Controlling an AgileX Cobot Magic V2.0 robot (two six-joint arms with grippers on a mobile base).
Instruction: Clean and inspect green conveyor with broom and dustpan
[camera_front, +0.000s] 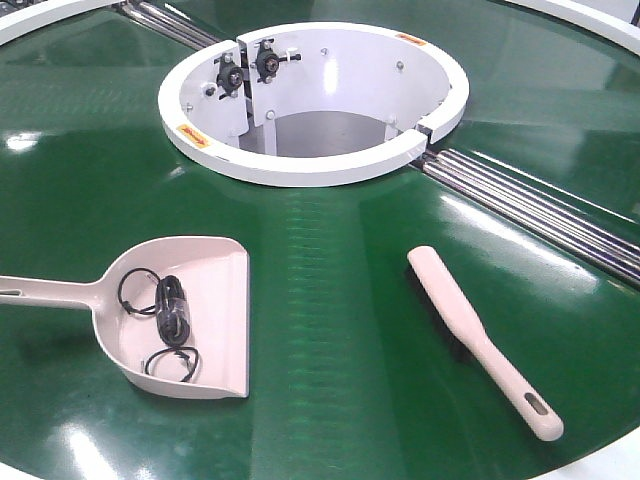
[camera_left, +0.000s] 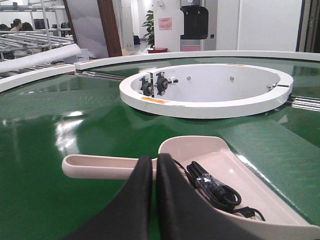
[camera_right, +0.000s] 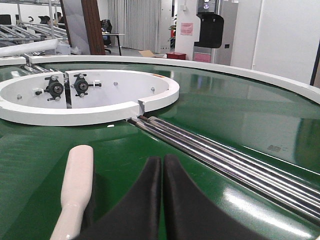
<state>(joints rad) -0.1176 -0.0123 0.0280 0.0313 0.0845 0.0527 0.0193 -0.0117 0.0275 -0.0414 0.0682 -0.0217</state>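
Dustpan (camera_front: 195, 310) w/ black cables (camera_front: 168, 310) & broom (camera_front: 480, 338) apart on green conveyor (camera_front: 330, 330).

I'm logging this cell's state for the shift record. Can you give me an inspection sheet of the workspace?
Surface: conveyor glossy green, no loose debris seen on the belt; rollers exposed beside the white ring.
Job's things: dustpan lies flat left of the broom; the two are apart.
Clutter: black cable bundle and two black rings inside the dustpan.
Grippers: left gripper shut, empty, near the dustpan handle; right gripper shut, empty, beside the broom.
Cables: only the bundle in the dustpan.
Surroundings: racks and people at the far left, dark machine by the back wall.
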